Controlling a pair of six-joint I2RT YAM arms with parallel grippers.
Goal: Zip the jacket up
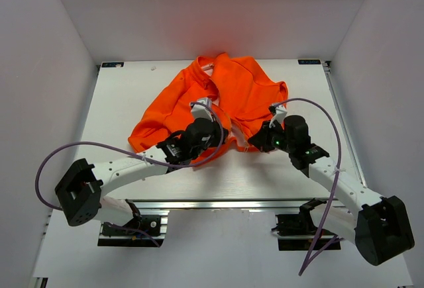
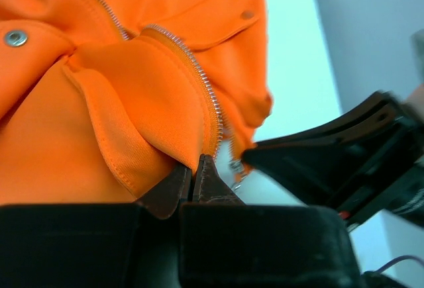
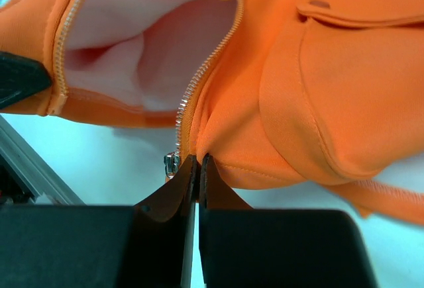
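The orange jacket [image 1: 232, 96] lies crumpled on the white table, open, with pale lining showing in the right wrist view [image 3: 132, 43]. My left gripper [image 1: 218, 132] is shut on the jacket's bottom hem [image 2: 165, 102] beside its zipper teeth [image 2: 205, 96]. My right gripper [image 1: 262, 141] is shut on the other front's bottom hem [image 3: 265, 136], right next to the metal zipper slider [image 3: 171, 163]. The two grippers are close together at the jacket's near edge. The right gripper shows dark in the left wrist view [image 2: 331, 162].
The white table [image 1: 132, 96] is walled on three sides. A metal rail [image 1: 218, 203] runs along the near edge by the arm bases. Purple cables [image 1: 79, 149] loop off both arms.
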